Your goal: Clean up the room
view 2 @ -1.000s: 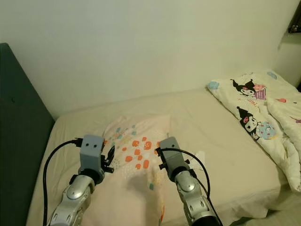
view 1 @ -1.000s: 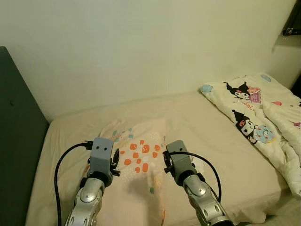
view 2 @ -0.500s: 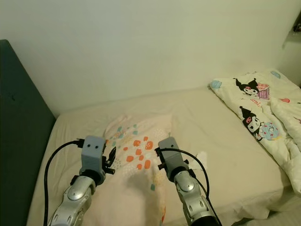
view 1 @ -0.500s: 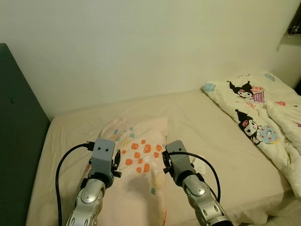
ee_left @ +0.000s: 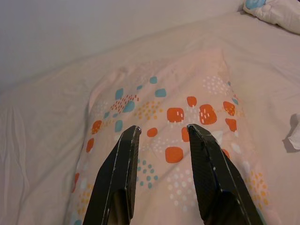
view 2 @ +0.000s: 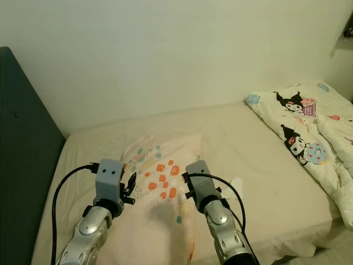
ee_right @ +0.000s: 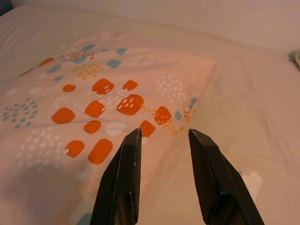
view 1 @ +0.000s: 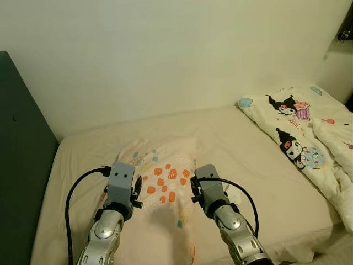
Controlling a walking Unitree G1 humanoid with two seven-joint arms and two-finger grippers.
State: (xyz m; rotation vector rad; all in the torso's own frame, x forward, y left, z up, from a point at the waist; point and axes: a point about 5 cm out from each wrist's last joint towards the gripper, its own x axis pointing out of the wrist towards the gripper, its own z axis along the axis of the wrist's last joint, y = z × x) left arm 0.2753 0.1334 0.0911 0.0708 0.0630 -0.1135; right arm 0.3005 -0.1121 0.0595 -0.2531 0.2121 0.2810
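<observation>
A pink pillow (view 1: 162, 190) with orange and teal spots lies flat on the bed (view 1: 242, 149), near the dark headboard (view 1: 19, 165). Both grippers hover above it, fingers apart and holding nothing — the left gripper (ee_left: 161, 131) over the pillow's middle, the right gripper (ee_right: 161, 133) over its right-hand edge. A cartoon-print quilt (view 1: 300, 138) is bunched at the bed's far right — well apart from the pillow.

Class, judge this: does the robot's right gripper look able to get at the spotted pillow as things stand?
Probably yes. The right gripper, fingers open, hovers over the pillow near its edge, with nothing lying between them.
</observation>
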